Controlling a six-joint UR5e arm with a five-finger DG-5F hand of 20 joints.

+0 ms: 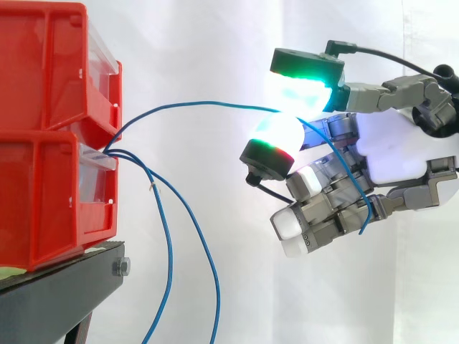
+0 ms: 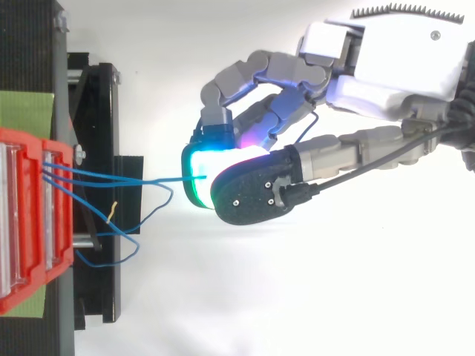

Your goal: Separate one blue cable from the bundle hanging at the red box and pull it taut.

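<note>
Cable separation: robot hand (image 1: 398, 147) pinches one blue cable (image 1: 208, 103) apart from the bundle at the red bins (image 1: 43, 136).

White curtain (image 1: 215, 43) closes the room behind; a black stand (image 1: 57, 297), with a green mat (image 2: 26, 111) on top, carries the two stacked bins. The held cable leaves the gap between the bins, arcs up and across to the robot hand, and passes between two glowing fingertips (image 1: 297, 89) closed on it; its free end dangles past the curled fingers. The two other cables (image 1: 168, 244) hang down near the stand, well clear. The arc suggests slack is left: a good pull would likely run straight away from the bins, with the pinch firm so the thin cable cannot slip.
</note>
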